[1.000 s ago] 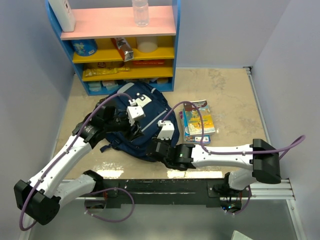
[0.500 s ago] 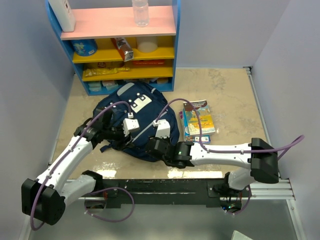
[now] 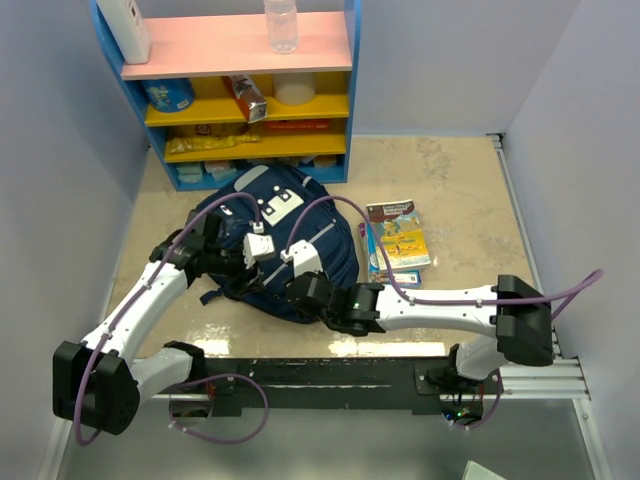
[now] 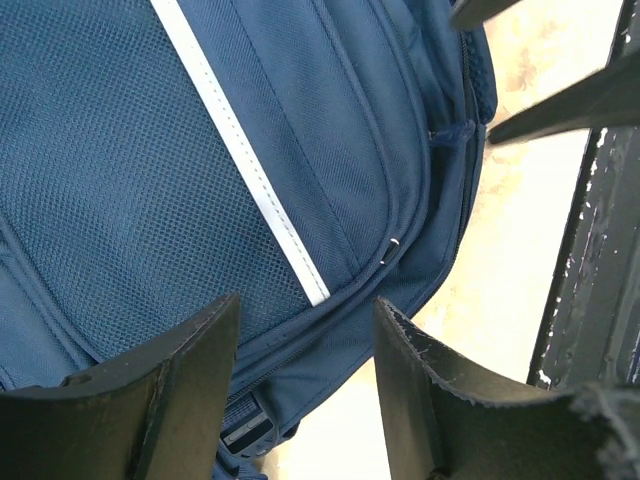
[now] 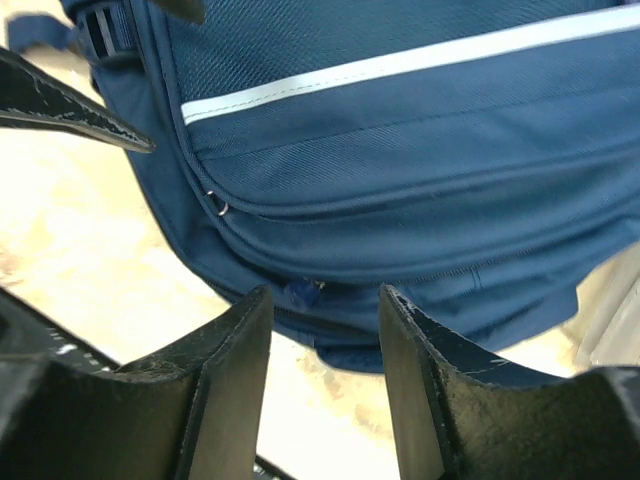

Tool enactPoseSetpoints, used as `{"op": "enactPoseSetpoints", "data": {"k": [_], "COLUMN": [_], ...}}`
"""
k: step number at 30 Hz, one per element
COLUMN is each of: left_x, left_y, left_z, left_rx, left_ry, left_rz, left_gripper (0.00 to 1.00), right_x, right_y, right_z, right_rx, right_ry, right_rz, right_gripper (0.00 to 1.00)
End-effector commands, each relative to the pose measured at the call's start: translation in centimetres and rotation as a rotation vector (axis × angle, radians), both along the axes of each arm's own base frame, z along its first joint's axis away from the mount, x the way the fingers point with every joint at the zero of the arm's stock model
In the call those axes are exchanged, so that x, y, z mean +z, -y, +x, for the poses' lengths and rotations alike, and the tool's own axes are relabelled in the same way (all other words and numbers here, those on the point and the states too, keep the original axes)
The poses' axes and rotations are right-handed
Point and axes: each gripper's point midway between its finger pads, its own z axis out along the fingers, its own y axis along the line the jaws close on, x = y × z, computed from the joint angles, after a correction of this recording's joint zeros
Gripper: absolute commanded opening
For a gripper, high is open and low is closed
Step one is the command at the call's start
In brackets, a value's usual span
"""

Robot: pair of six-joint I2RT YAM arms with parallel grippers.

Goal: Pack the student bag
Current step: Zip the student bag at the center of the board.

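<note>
The student bag [image 3: 295, 183] lies flat on the left half of the table. Its top points at the far edge, just in front of the shelf [image 3: 210, 50].

A second ago the left arm was higher. Now the left gripper [image 4: 305, 305] has slid back toward the near edge. The right gripper [image 5: 322, 292] has stayed in about the same place. They meet above the near end of the bag. The bag itself has not moved.

Both pincers are about half open and hold nothing. Under each one is blue cloth and a zip line with a small ring pull [image 4: 393, 240] (the zip looks shut). I think they are getting ready to open the bag, so the packing has hardly begun. The books [image 3: 398, 240] wait just to the right of the bag.

There is little room at the near edge, because the black rail [image 4: 590, 300] runs close to the bag's bottom. The two grippers are near each other and could bump. The shelf blocks the far edge. There is more bare table toward the right edge and the far right corner.
</note>
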Motion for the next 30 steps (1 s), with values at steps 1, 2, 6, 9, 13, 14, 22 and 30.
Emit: {"op": "enactPoseSetpoints", "data": {"k": [1,2,6,9,13,14,22,30], "left_x": [2.0,2.1,2.4,2.7,2.9,2.8,3.2,3.5], "left_y": [0.6,0.6,0.8,0.8,0.9,0.9,1.0,1.1], "left_z": [0.7,0.6,0.6,0.9,0.9,0.8,0.8,0.7], "left_rx": [-0.036,-0.037,-0.04,-0.036,-0.035,-0.034,-0.037,-0.04], "left_ry": [0.057,0.054,0.059,0.06,0.061,0.056,0.054,0.05], "left_rz": [-0.048,-0.05,-0.058,-0.062,-0.067,-0.068,-0.073,-0.079], "left_gripper": [0.59,0.59,0.59,0.59,0.58,0.58,0.58,0.57], "right_x": [0.4,0.2,-0.4,-0.7,-1.6,-1.9,-3.2,-3.8], "right_y": [-2.0,-2.0,-2.1,-2.1,-2.0,-2.0,-1.1,-2.0], "right_z": [0.4,0.4,0.2,0.2,0.0,0.0,-0.2,0.1], "right_rx": [0.085,0.082,0.085,0.088,0.092,0.09,0.068,0.078], "right_ry": [0.052,0.049,0.044,0.041,0.03,0.028,0.016,0.035], "right_rz": [-0.036,-0.035,-0.027,-0.023,-0.035,-0.038,-0.03,-0.006], "right_gripper": [0.49,0.49,0.49,0.48,0.46,0.46,0.43,0.38]}}
